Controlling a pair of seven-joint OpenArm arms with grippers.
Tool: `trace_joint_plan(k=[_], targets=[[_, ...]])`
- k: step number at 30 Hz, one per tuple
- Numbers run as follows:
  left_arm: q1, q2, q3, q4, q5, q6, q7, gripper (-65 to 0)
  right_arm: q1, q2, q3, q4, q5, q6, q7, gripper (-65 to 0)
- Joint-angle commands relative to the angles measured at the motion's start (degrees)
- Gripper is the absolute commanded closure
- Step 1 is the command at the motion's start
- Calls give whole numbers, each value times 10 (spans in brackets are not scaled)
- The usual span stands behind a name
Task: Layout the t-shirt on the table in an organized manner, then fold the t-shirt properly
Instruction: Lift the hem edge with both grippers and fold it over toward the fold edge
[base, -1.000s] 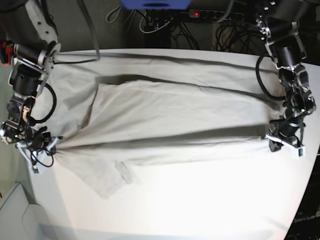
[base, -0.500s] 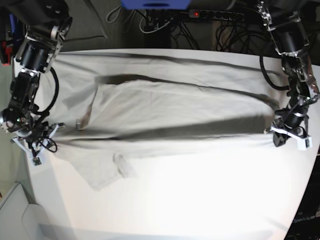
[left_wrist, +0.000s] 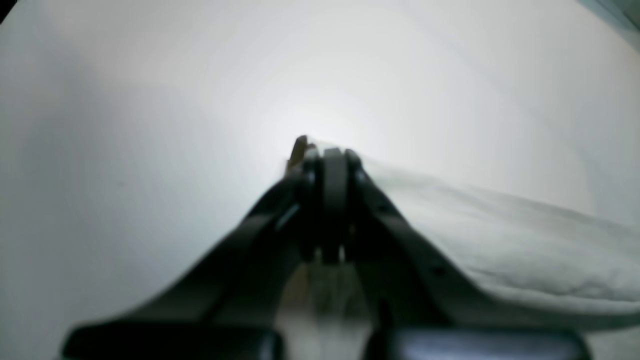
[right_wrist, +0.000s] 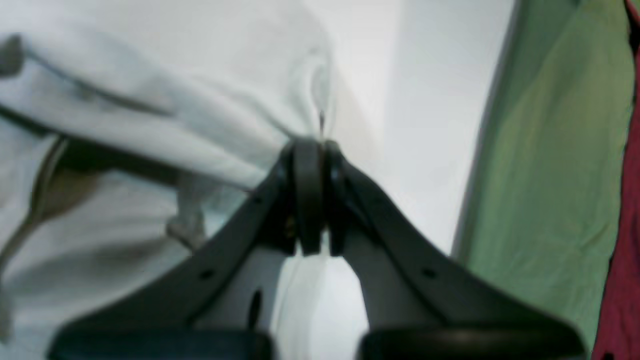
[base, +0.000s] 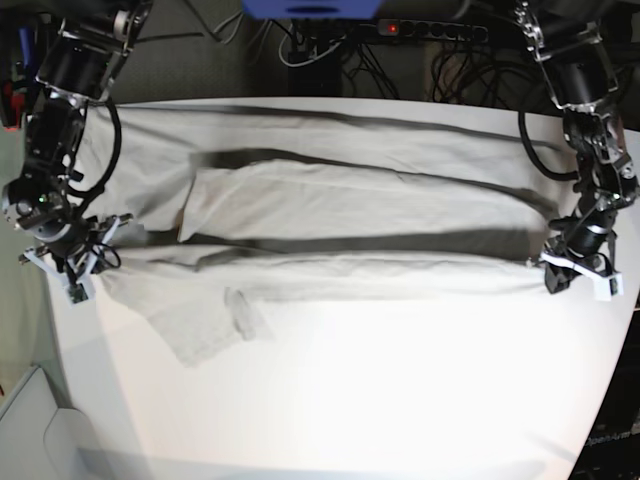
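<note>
Both pincers are clamping down on the shirt right now. The left gripper (base: 578, 277) is sitting at one end of the table (base: 400, 400), jaws squeezed together on the edge of the t-shirt (base: 360, 215). In the left wrist view the left gripper (left_wrist: 327, 155) is pinching the cloth edge, with the fabric trailing off to one side over the glaring white tabletop. The right gripper (base: 68, 275) is doing the same at the opposite end, near the table's edge. Its own camera is showing the right gripper (right_wrist: 311, 145) with its fingers pressed tight and a bunched fold of the t-shirt (right_wrist: 150, 115) running up into the tips. That view is pretty blurry, so I can't tell exactly which part of the shirt it's got, maybe a shoulder or sleeve seam.

The shirt itself is lying stretched long across the table between the two arms, with a raised ridge of cloth spanning gripper to gripper and casting a dark shadow line behind it. One short sleeve is flopping out toward the near side, close to the right gripper. The rest is lying fairly flat with a few long creases.
</note>
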Motion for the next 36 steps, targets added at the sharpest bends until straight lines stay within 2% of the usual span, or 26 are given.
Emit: trace_joint_plan(k=[1,8,12,17,27,36], targets=[[-10,-14,-3,12,-8,-2,-16,-5,7,8,2,13,5,-2,11,0],[-9,-26,-4,12,-8,-2,-12,-5,-2,6,43,10,2,-2,11,0],[-13,-27,-14,13,-8,-3,39,-5,-10,8,62,8,2,-2,11,0],[-9,-23,-33,44,-8,-3,66,-5,-38,9,60,13,5,-2,12,0],[15,-22,-31,43,-4,-3,66,-5,-86,5,59,13,5,-2,12,0],[26,-9,-30,13,-3,-3,66,-8,-92,5,59,8,3,-2,11,0]])
